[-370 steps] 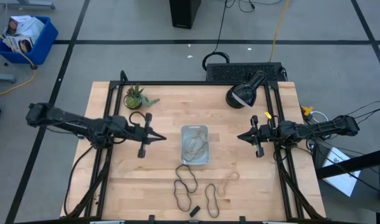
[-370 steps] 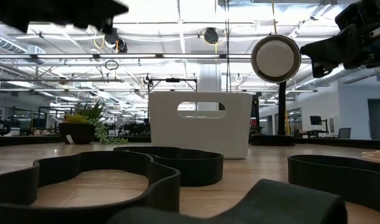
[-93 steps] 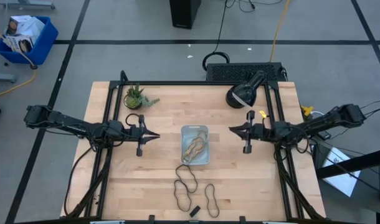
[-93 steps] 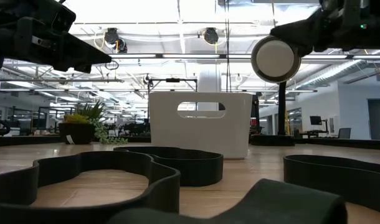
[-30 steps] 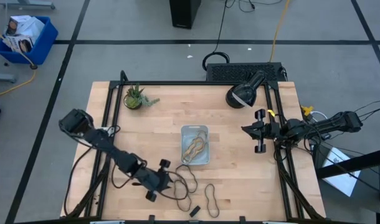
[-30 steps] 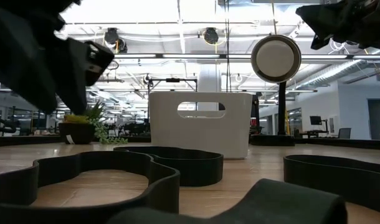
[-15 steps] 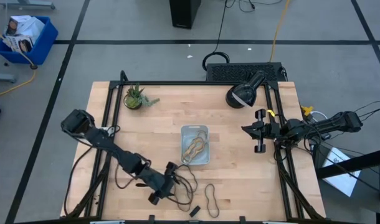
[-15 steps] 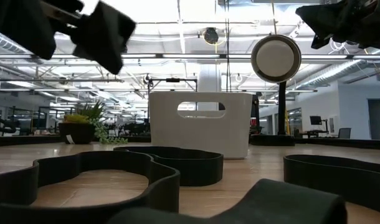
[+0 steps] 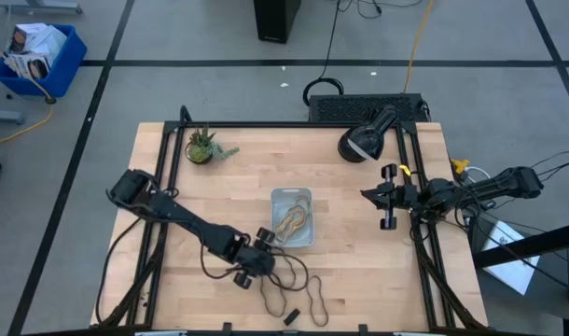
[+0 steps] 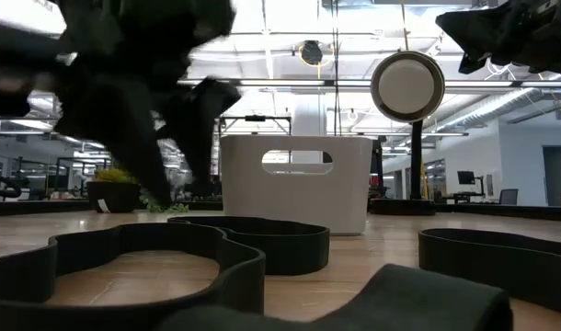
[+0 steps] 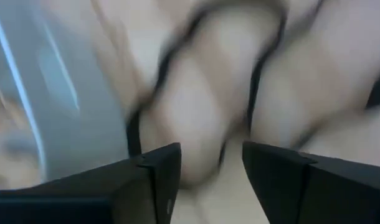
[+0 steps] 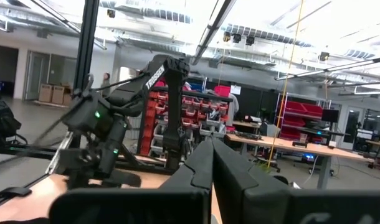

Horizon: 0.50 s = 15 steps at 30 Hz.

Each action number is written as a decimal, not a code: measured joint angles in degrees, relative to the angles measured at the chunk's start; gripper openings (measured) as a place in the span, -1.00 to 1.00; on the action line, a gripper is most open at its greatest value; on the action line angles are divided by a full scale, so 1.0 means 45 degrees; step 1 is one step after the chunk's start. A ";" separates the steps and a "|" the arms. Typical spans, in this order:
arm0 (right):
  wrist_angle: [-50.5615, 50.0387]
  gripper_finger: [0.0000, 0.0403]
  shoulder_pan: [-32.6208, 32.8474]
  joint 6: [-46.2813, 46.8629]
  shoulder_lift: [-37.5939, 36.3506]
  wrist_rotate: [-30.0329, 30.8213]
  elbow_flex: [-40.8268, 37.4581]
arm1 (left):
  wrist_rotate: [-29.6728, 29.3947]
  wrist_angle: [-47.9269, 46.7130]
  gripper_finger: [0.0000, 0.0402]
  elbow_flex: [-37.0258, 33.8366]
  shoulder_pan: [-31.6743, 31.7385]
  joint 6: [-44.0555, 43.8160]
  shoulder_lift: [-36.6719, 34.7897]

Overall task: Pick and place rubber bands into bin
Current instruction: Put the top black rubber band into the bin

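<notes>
The bin [image 9: 292, 198] sits mid-table with tan rubber bands [image 9: 289, 222] inside. Two black rubber bands [image 9: 294, 276] [image 9: 317, 299] lie flat on the wood nearer the front edge. My left gripper [image 9: 275, 265] is just off the bin's near left corner, low over the first black band. In the left wrist view its fingers [image 11: 212, 168] stand open, with a strand of that band [image 11: 255, 81] just beyond them and the bin's wall [image 11: 47, 93] to one side. My right gripper [image 9: 378, 198] waits shut at the table's right side, well above it [image 12: 212, 162].
A small black block [image 9: 289, 315] lies at the front edge between the black bands. A potted plant [image 9: 202, 147] stands at the far left and a round black lamp [image 9: 364, 140] at the far right. Bare wood lies to the right of the bin.
My left gripper has swung down and toward the front of the table, ending at the bin's near left corner over the black rubber band. Its arm has stretched out across the table. The bands lie where they were.
</notes>
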 joint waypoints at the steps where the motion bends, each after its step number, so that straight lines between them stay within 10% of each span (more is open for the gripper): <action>1: -0.0016 -1.00 0.0000 -0.0008 -0.0004 0.0002 0.0000 | 0.0010 -0.0453 -0.14 0.0000 0.0051 0.0002 -0.0013; 15: -0.0104 -1.00 0.0000 -0.0014 0.0001 0.0004 0.0000 | 0.0635 -0.0664 -0.25 0.0034 0.0128 0.1090 0.0872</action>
